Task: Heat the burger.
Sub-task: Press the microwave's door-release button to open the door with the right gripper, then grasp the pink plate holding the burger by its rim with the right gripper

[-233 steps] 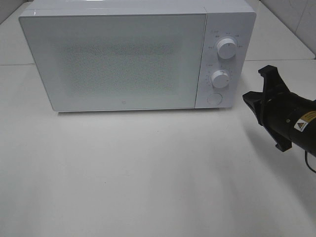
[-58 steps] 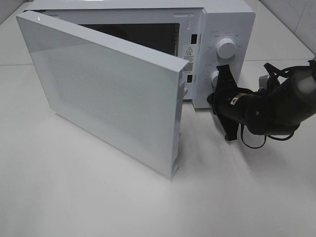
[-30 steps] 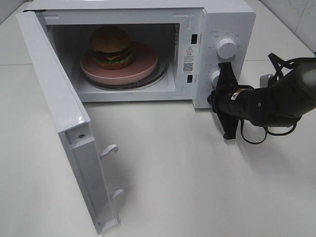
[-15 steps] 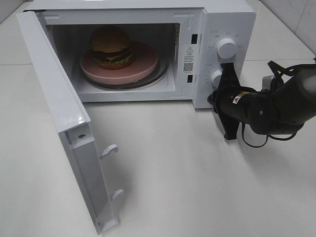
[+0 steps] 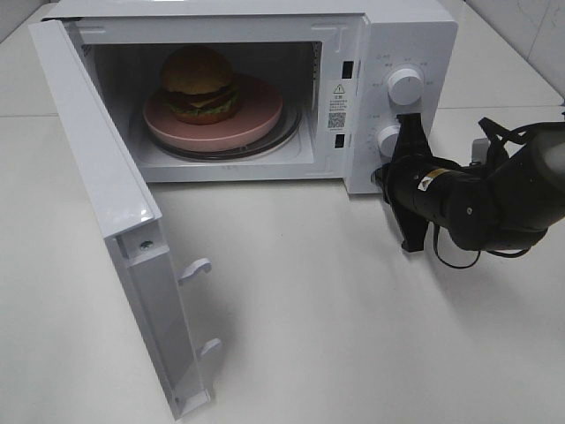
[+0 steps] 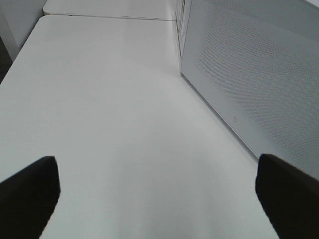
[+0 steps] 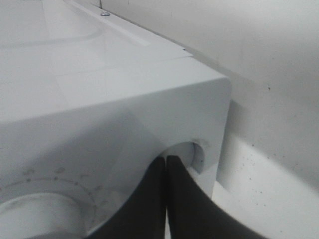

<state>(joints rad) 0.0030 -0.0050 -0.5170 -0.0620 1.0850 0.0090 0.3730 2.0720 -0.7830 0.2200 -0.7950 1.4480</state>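
Broadly, the task looks less than half done. The white worktop (image 5: 353, 336) carries only the microwave (image 5: 433, 44), set towards the back. Its door (image 5: 97, 177) is swung fully open on the left hinge, its latch hooks facing out over the worktop, so no heating can begin yet.

Inside, a pink plate (image 5: 260, 110) lies on the glass turntable (image 5: 293, 132), and the burger (image 5: 199, 84) sits on the plate, upright and a little towards its left and back. Loading therefore seems to be done, or was never needed. What I judge to be left is closing the door, setting the dials, and perhaps taking the burger out afterwards.

The right hand (image 5: 385, 177) is pinched closed and holds nothing. It points at the lower corner of the control panel. In the wrist view its joined tips (image 7: 166, 167) sit at the round recess of the door button (image 7: 194, 152); whether they are pressing it I cannot tell.

The left hand (image 6: 154, 189) is out of the high view. Its own camera shows its fingers (image 6: 30, 191) spread wide and empty, low over bare worktop, with the outer face of the open door just beside it. That puts it well placed to push the door closed.

The two knobs, upper (image 5: 405, 86) and lower (image 5: 389, 140), stand clear just above the right hand. Neither is gripped.
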